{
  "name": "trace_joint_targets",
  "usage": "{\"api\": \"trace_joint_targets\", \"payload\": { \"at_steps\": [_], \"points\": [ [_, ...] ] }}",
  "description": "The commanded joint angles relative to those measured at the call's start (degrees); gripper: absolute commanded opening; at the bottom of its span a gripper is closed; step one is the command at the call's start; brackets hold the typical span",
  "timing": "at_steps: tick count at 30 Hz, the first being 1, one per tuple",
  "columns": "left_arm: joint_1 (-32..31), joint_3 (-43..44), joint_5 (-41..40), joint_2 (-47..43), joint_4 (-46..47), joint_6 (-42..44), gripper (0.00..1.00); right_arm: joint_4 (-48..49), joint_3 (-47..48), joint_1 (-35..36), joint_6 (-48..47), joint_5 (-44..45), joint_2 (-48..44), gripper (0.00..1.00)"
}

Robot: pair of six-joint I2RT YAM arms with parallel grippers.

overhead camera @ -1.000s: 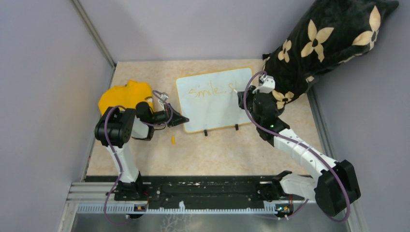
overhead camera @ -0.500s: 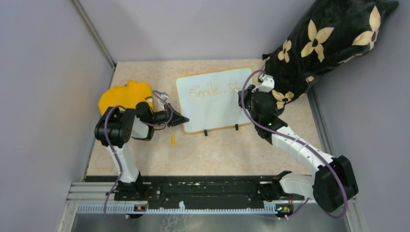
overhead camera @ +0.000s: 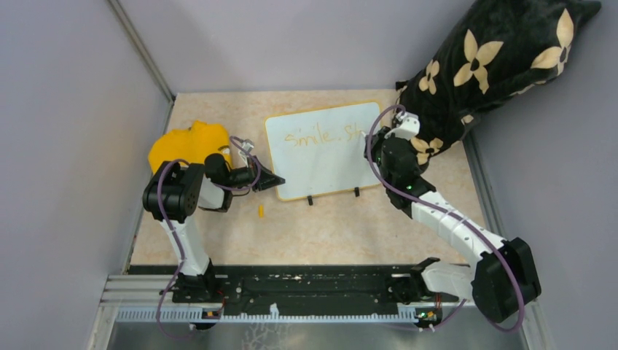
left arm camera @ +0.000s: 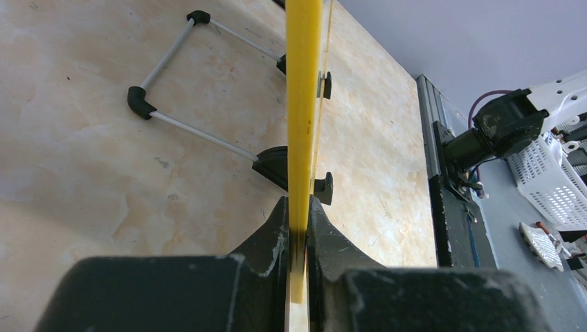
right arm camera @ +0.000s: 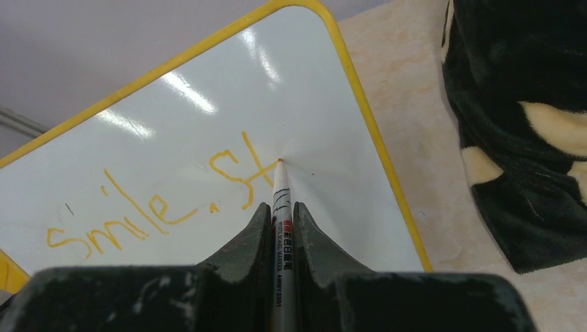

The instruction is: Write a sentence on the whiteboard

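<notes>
The whiteboard [overhead camera: 321, 157], white with a thin yellow frame and two black feet, stands at the middle of the table. Orange writing [overhead camera: 324, 135] on it reads about "Smile, St"; it also shows in the right wrist view [right arm camera: 159, 207]. My right gripper [right arm camera: 280, 211] is shut on a white marker [right arm camera: 281, 200], whose orange tip touches the board just right of the "t". My left gripper [left arm camera: 297, 221] is shut on the whiteboard's yellow edge [left arm camera: 303, 104], at the board's lower left corner [overhead camera: 280, 182].
A yellow cloth [overhead camera: 188, 144] lies left of the board, behind my left arm. A small orange marker cap [overhead camera: 261, 211] lies on the table in front of the board. A black cushion with cream flowers [overhead camera: 488, 65] leans at the back right, close behind my right gripper.
My right gripper has moved the marker to the right along the board, and the writing has grown from "Smile, S" to "Smile, St". My left arm has not moved.
</notes>
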Motion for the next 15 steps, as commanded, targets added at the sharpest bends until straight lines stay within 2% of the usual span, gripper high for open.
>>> {"api": "trace_joint_targets", "payload": {
  "at_steps": [1,6,15],
  "points": [
    [0.0,0.3,-1.7,1.8,-2.6,1.8,0.00,3.2,-0.1,-0.7,-0.6,0.8,-4.0,0.00],
    [0.0,0.3,-1.7,1.9,-2.6,1.8,0.00,2.5,-0.5,-0.7,-1.2,1.8,-6.4,0.00],
    [0.0,0.2,-1.7,1.8,-2.6,1.8,0.00,0.5,2.8,-0.8,-1.1,1.8,-3.0,0.00]
  ]
}}
